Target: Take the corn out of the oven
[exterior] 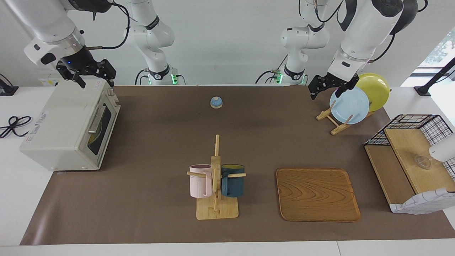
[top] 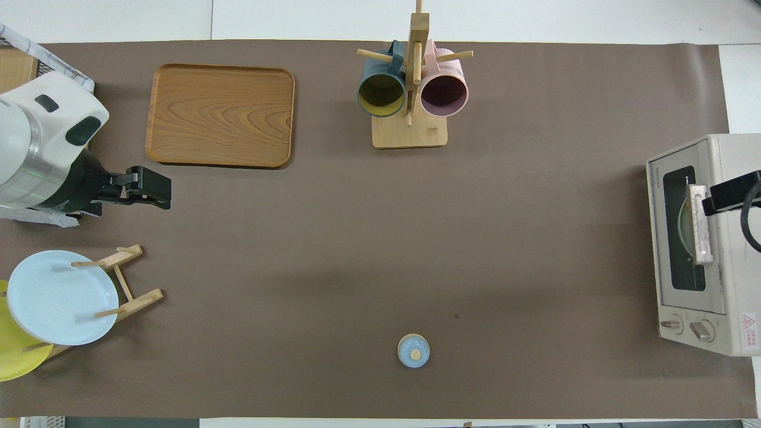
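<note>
The off-white oven (exterior: 67,124) (top: 698,244) stands at the right arm's end of the table with its dark glass door shut. The metal bar handle (top: 700,223) lies across the door. The corn is hidden; only a pale yellowish curve shows through the glass (exterior: 93,137). My right gripper (exterior: 95,81) (top: 734,193) hangs open over the oven's top edge, above the door, holding nothing. At the other end of the table my left gripper (exterior: 325,93) (top: 162,189) hangs open and holds nothing. In the facing view it is just above the plate rack.
A wooden plate rack (exterior: 336,124) holds a light blue plate (exterior: 350,105) and a yellow plate (exterior: 375,90). Mid-table stand a mug tree (exterior: 216,181) with a pink mug and a dark blue mug, a wooden tray (exterior: 317,193) and a small blue bell (exterior: 216,102). A wire basket shelf (exterior: 408,160) stands at the left arm's end.
</note>
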Available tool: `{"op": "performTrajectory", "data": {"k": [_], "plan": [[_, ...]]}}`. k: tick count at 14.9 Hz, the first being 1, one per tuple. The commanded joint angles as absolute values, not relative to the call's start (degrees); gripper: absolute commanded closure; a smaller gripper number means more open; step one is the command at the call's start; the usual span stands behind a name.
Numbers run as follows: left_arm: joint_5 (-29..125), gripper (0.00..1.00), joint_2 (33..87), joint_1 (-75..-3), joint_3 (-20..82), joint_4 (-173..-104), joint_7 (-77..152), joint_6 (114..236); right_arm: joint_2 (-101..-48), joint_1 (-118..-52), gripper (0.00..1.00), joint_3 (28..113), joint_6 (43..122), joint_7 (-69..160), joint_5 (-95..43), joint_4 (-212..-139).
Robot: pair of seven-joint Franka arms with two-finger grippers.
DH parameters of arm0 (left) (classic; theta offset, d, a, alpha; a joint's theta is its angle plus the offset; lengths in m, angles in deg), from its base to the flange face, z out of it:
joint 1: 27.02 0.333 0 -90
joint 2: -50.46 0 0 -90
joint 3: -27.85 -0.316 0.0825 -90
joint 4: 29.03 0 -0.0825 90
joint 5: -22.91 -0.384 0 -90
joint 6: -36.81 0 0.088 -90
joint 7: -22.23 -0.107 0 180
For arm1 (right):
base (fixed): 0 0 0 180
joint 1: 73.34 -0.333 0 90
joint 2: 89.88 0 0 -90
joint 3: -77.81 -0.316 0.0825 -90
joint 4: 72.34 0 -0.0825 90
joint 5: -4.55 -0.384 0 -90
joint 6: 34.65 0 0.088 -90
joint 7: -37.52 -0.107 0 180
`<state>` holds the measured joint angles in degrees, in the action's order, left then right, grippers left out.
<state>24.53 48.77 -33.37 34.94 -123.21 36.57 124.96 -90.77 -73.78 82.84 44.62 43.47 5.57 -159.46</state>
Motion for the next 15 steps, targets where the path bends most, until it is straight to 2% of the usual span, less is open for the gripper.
{"op": "performTrajectory", "data": {"k": [1,12,13,14,15], "plan": [[24.14,0.0,48.35,-32.64,35.4,-122.99,36.38,124.96,-91.02,-73.6,0.0,82.55,45.41,42.62,4.91,-159.79],[24.14,0.0,48.35,-32.64,35.4,-122.99,36.38,124.96,-91.9,-73.69,0.0,82.47,45.41,42.89,3.76,-160.93],[24.14,0.0,48.35,-32.64,35.4,-122.99,36.38,124.96,-92.16,-73.69,0.24,82.47,46.55,42.97,3.85,-161.8],[24.14,0.0,48.35,-32.64,35.4,-122.99,36.38,124.96,-92.51,-73.61,0.58,82.47,47.95,42.97,3.76,-162.68],[24.14,0.0,48.35,-32.64,35.4,-122.99,36.38,124.96,-93.04,-73.6,0.85,82.47,48.92,43.15,3.85,-164.17]]}}
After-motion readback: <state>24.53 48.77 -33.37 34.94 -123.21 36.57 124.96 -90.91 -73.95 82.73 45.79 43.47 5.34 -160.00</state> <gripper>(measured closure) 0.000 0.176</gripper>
